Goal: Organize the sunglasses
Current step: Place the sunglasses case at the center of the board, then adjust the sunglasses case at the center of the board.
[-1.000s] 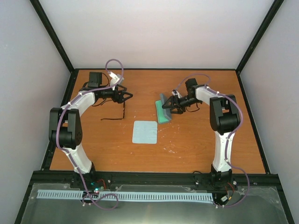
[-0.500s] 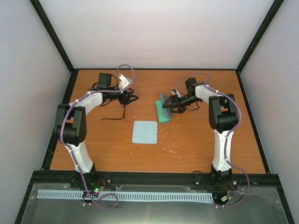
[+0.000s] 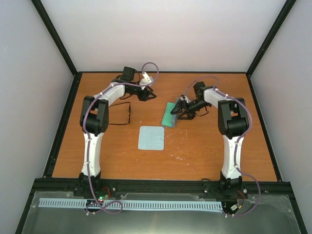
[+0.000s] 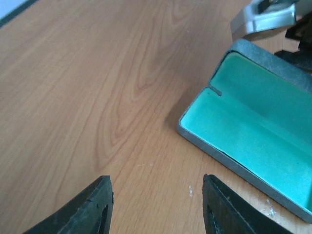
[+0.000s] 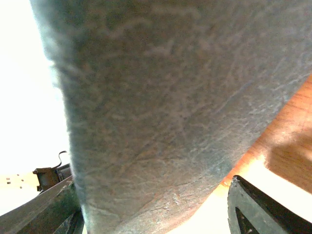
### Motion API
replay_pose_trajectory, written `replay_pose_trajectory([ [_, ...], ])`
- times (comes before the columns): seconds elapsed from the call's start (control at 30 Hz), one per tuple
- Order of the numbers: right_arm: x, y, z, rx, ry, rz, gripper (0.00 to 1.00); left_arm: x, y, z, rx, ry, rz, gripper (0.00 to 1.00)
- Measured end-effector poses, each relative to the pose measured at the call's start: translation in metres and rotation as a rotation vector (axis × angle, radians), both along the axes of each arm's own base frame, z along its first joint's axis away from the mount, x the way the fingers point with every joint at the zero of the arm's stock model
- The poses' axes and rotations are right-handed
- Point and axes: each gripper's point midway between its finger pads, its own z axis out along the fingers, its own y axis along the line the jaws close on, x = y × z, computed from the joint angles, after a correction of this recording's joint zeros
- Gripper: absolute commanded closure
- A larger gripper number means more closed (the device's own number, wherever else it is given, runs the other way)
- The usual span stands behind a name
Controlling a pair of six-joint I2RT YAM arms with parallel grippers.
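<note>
Top external view shows the sunglasses [image 3: 129, 114] lying on the orange-brown wooden counter [image 3: 204, 146] in its left half, nearer the far edge than the near one, their thin dark frame and slim temple arms spread flat on the wood and touched by neither tool. A flat light-blue square cloth [image 3: 150, 138] lies near the counter's middle, just to the right of the sunglasses and closer to the near edge. Beyond the cloth, toward the far edge, sits the open grey-blue glasses case [image 3: 169, 116], its green lining showing. The left arm reaches toward the far edge, and the left tool [image 3: 150, 93] hangs between the sunglasses and the case, apart from both. From the left wrist camera, the left tool [image 4: 157, 179] has its two dark fingers [image 4: 92, 209] standing apart with only bare counter [image 4: 97, 97] between them, holding nothing, while the case [image 4: 253, 131] lies ahead and to the right with both green halves visible. The right tool [image 3: 179, 111] is at the case's right side. In the right wrist camera, the case's grey outer shell [image 5: 170, 97] fills nearly the whole picture, sitting between the spread fingers of the right tool [image 5: 153, 190]; the jaws are wide around it, but it cannot be told whether they press on the shell or stand just clear of it.
</note>
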Motion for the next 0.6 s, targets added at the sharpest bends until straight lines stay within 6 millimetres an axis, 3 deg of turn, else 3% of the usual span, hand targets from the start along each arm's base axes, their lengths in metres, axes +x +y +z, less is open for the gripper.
replay_pose_trajectory([
  [0.27, -0.001, -0.005, 0.005, -0.042, -0.016, -0.002, 0.24, -0.032, -0.049, -0.017, 0.084, -0.052, -0.178, 0.44],
  [0.47, 0.001, -0.013, 0.046, -0.062, -0.109, -0.020, 0.24, -0.046, -0.079, -0.014, 0.102, -0.131, -0.284, 0.45],
  [0.6, 0.002, -0.024, 0.077, -0.079, -0.183, -0.045, 0.24, -0.033, -0.085, -0.019, 0.120, -0.175, -0.294, 0.50],
])
